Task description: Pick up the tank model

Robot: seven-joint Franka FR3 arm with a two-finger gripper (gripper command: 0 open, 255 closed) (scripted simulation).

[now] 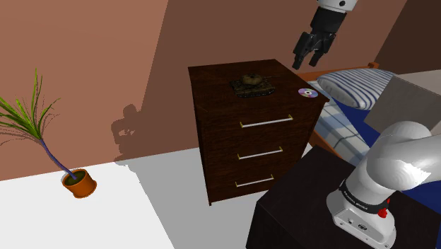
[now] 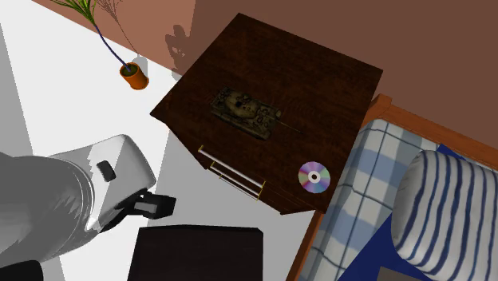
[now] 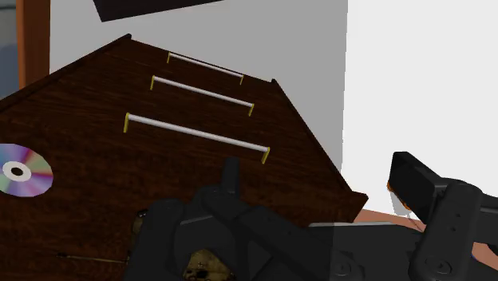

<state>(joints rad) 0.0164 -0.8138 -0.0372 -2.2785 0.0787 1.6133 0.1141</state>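
Observation:
The tank model [image 1: 253, 85], olive and brown, sits near the middle of a dark wood dresser's top [image 1: 219, 74]. Seen from above, the tank [image 2: 246, 111] points its barrel toward a shiny disc [image 2: 314, 177]. My gripper [image 1: 309, 58] hangs in the air above and to the shoulder view's right of the tank, toward the dresser's front. Its fingers stand apart with nothing between them. In the wrist view the open gripper [image 3: 319, 172] looks down over the dresser's front, and a patch of the tank [image 3: 203, 266] shows behind the hand's black body.
The disc [image 1: 307, 93] lies on the dresser's corner nearest the bed. A bed with a blue-striped pillow [image 1: 353, 88] stands against the dresser's side. A potted plant [image 1: 78, 182] stands on the floor by the wall. My dark stand [image 1: 297, 205] is in front of the drawers.

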